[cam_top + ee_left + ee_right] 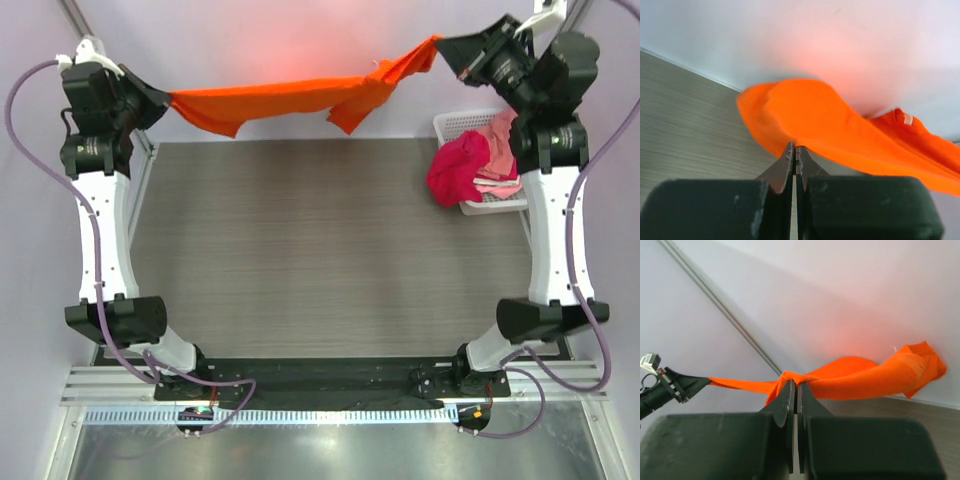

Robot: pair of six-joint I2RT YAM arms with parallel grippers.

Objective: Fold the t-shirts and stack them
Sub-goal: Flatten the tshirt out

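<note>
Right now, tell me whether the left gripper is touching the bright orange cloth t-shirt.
Touching. The left wrist view shows the left gripper shut on the edge of the orange t-shirt, the cloth pinched at its tips.

Desk (330, 250): grey wood-grain top, grain running left to right. Back wall (300, 30) and side walls plain, pale lilac-white, with a soft reddish glow mid back wall. Slim metal post (72, 15) in far-left corner. Near edge: black base plate (320, 378), white slotted strip (320, 415), brushed metal sheet (320, 455). Light even, diffuse.
</note>
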